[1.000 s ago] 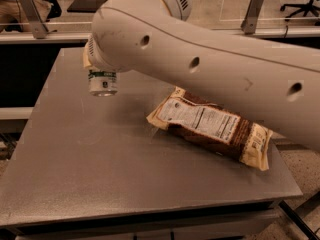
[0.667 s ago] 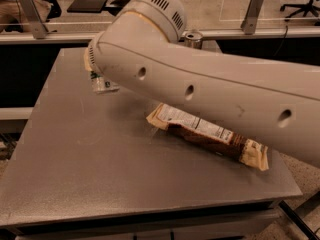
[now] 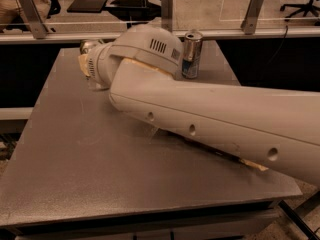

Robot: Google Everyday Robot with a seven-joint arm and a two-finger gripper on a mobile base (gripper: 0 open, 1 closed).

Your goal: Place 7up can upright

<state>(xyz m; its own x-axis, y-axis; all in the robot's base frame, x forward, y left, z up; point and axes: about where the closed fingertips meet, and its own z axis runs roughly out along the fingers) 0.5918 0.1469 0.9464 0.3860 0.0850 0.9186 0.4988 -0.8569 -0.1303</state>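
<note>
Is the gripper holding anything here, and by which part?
Yes, likely the 7up can; by which part cannot be told: the gripper is mostly hidden behind the wrist at the table's far-left corner.

Gripper [image 3: 88,47], at the far-left tip of the arm [image 3: 210,116]: I see only a shiny sliver, the rest is hidden behind the wrist. The packet [image 3: 254,166] under the arm shows one corner. The picture's right edge cuts off the arm.

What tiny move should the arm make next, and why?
Probably lower slowly: the gripper is over the table's far-left corner, mostly hidden by the wrist. A shiny end in the gripper, likely the 7up can, shows, but its base does not.
</note>
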